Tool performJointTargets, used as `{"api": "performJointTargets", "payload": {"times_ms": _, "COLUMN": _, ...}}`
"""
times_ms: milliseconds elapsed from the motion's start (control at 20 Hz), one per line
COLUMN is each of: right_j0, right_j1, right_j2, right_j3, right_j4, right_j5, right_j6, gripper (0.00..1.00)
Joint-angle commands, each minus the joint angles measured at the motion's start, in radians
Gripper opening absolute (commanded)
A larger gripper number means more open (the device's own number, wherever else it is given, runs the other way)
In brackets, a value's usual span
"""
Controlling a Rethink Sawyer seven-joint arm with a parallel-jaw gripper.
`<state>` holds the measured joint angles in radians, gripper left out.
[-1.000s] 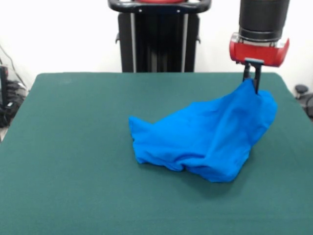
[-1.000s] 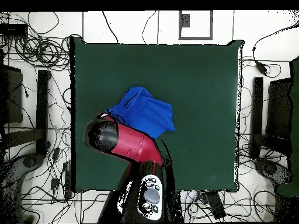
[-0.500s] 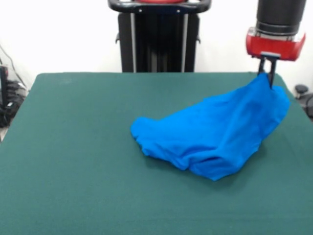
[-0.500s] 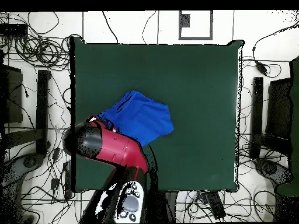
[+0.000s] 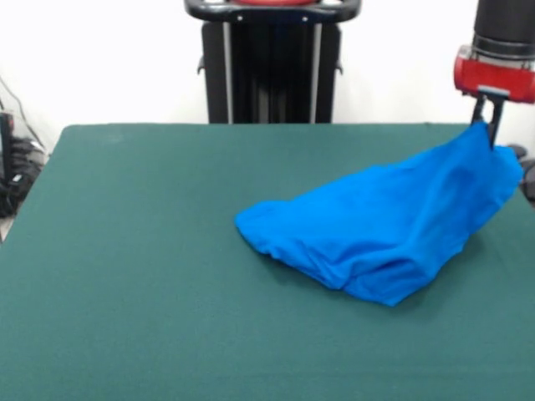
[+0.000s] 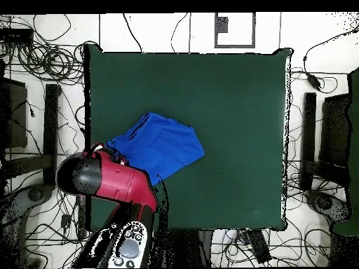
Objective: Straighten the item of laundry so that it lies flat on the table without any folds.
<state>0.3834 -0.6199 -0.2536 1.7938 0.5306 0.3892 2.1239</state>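
Front view: the bright blue short-sleeved T-shirt of soft thin fabric (image 5: 393,230) is lying in a crumpled mound right of centre on the large dark green felt-topped table (image 5: 142,251). One corner is being held up at the upper right of the frame, directly under the black two-fingered gripper on the red wrist of the arm (image 5: 487,125). From that raised peak the cloth is sloping down and leftward to a rounded low end near mid-frame, with folds bunching along its lower edge.

Jaws: the two thin black fingers are sitting close together, pinched onto the raised corner of the shirt; the cloth is hanging taut from them.

Overhead view: the shirt (image 6: 160,146) is lying left of centre on the table (image 6: 231,105), its lower-left part running under the red and black arm (image 6: 105,181), which is covering the gripper.

Against the earlier frames: in the front view the gripper has been travelling rightward, now almost at the right edge and beyond the table's corner. The shirt has been dragged with it; its low end is sitting further right than a second ago, and the mound is stretching longer and flatter.
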Motion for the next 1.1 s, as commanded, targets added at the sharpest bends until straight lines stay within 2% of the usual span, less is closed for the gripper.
{"api": "performJointTargets", "payload": {"times_ms": 50, "right_j0": 0.014, "right_j1": 0.082, "right_j2": 0.030, "right_j3": -0.014, "right_j4": 0.051, "right_j5": 0.010, "right_j6": 0.279, "gripper": 0.00}}
{"api": "performJointTargets", "payload": {"times_ms": 450, "right_j0": 0.010, "right_j1": 0.080, "right_j2": 0.033, "right_j3": -0.013, "right_j4": 0.042, "right_j5": 0.002, "right_j6": 0.295, "gripper": 0.00}}
{"api": "performJointTargets", "payload": {"times_ms": 1100, "right_j0": 0.089, "right_j1": 0.118, "right_j2": -0.017, "right_j3": -0.089, "right_j4": 0.081, "right_j5": 0.045, "right_j6": 0.399, "gripper": 0.00}}
